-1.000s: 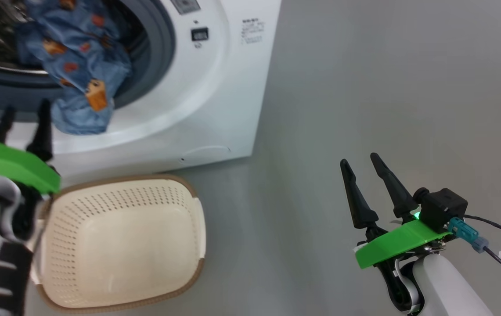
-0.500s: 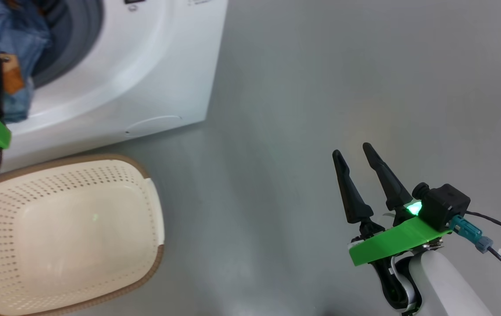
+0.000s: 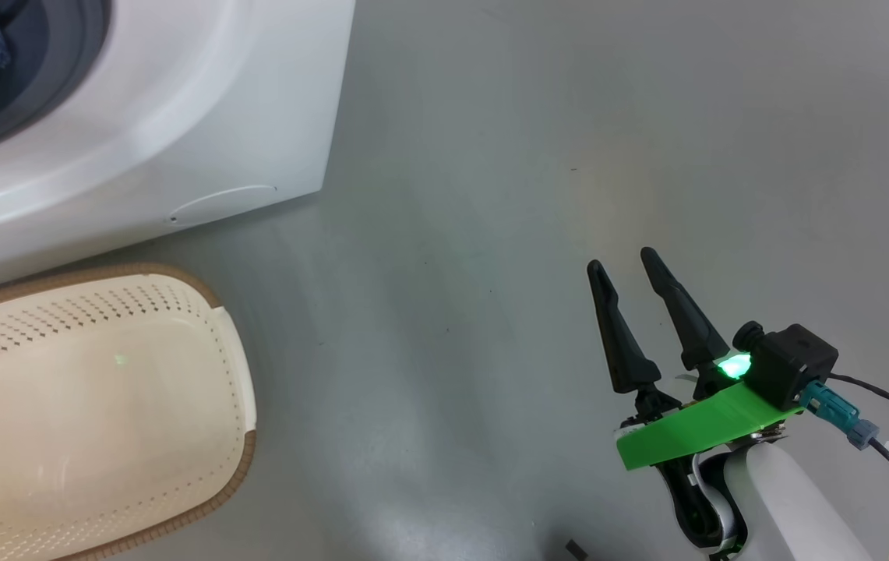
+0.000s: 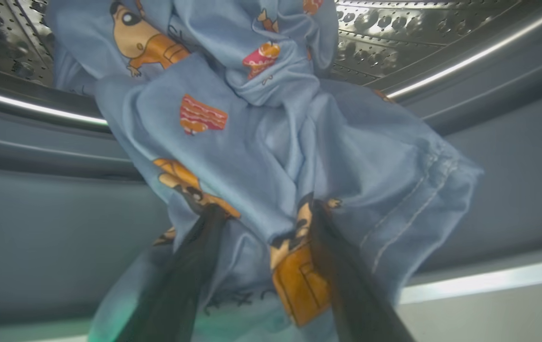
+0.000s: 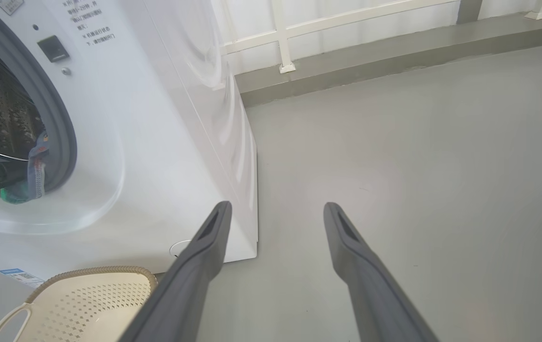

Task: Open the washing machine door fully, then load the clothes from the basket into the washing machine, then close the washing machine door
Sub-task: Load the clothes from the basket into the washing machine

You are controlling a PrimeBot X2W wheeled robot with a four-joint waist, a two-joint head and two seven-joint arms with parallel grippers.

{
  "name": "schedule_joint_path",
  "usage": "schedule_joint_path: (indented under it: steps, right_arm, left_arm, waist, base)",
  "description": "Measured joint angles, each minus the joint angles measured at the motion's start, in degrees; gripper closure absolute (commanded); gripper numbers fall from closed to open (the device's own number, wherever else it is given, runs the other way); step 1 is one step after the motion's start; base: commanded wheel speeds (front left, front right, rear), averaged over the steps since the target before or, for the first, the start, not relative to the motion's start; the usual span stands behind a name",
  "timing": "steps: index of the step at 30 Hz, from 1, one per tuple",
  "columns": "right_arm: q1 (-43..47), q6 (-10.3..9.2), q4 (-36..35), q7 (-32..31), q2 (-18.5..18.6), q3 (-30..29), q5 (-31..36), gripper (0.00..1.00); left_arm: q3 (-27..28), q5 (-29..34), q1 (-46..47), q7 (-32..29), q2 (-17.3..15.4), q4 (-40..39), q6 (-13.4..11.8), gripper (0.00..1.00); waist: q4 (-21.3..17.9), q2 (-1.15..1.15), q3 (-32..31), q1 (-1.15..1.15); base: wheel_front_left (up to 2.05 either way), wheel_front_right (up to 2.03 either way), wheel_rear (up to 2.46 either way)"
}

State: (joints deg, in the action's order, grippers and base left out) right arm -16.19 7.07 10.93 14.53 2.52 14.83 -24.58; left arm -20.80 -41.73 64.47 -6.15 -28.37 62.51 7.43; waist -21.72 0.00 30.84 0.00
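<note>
Left wrist view: left gripper has its fingers spread wide, not pinching. A fold of the clothes lies in the gap, and both dark tips are sunk into the blue fabric. The left tip sits against an orange print and the right tip beside an orange patch at 6 o'clock. The garment hangs as one long bundle, its long axis running 12 to 6 in this view. Its upper end is inside the drum and its lower end spills over the grey gasket toward the camera. A stitched hem edge is at 4 o'clock. Head view: a scrap of the same blue shows at 10 o'clock in the mouth of the washing machine. The basket is on the floor at 8 o'clock, just in front of the machine, long side running roughly 9 to 3. Right gripper is at 4 o'clock, fingers apart, holding and touching nothing. It hangs over bare floor well away from machine and basket, fingers pointing toward 12.
</note>
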Motion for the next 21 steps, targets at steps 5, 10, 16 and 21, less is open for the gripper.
schedule_joint_path:
  steps: [5,10,16,21]
  right_arm:
    - [0.0,-0.01,0.0,0.0,-0.01,-0.04,-0.16,0.0]
    - [-0.01,-0.01,0.01,0.0,-0.01,-0.11,-0.16,0.0]
    - [-0.03,-0.01,0.02,0.0,-0.01,0.9,-0.2,0.0]
    - [-0.02,0.0,-0.93,0.0,-0.09,1.89,-0.69,0.0]
  left_arm:
    - [-0.7,0.05,0.46,3.07,0.41,1.16,0.01,1.0]
    - [-1.21,0.07,1.69,7.09,0.55,0.88,0.07,1.0]
    - [-1.87,0.03,4.0,12.05,-0.15,-1.53,0.09,1.0]
    - [-2.19,-0.07,6.81,14.74,-3.81,-1.72,0.09,1.0]
  waist:
    - [0.29,0.0,0.0,0.0]
    - [0.97,0.0,-0.17,0.0]
    - [1.45,0.0,0.59,0.0]
    - [0.1,0.0,2.01,0.0]
  base:
    - [0.0,0.0,0.0]
    - [0.0,0.0,0.0]
    - [0.0,0.0,0.0]
    - [0.0,0.0,0.0]
